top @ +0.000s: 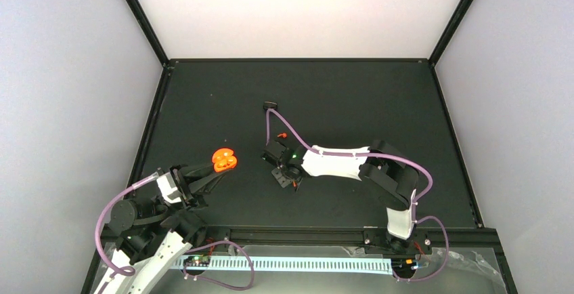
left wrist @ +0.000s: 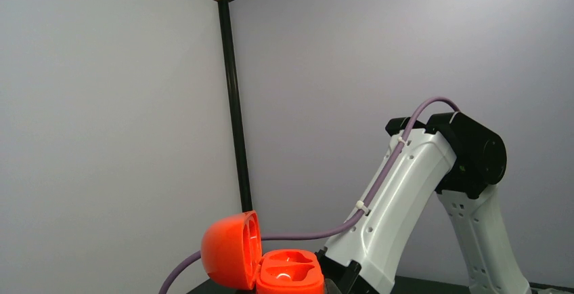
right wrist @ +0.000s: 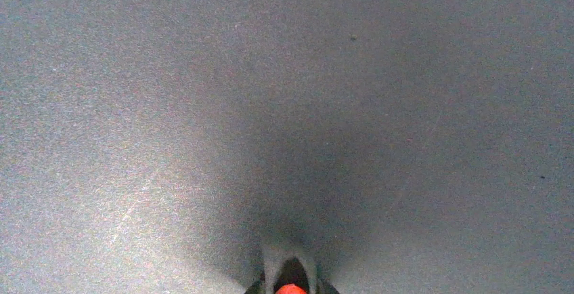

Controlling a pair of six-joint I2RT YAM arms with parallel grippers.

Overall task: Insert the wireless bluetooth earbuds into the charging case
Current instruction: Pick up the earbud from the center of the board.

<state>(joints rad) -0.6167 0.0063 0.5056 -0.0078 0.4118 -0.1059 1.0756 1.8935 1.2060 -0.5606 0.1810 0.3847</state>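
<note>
While the charging case [top: 224, 160] is pinched between the fingers of the left gripper [top: 216, 166], its lid is seen open and standing upright beside the two-cavity base. To the right of the case and well apart from it, the right gripper [top: 292, 180] is held low over the black table [top: 352, 104]. A red-orange earbud [right wrist: 291, 289] is nipped between its fingertips and is only partly seen.
</note>
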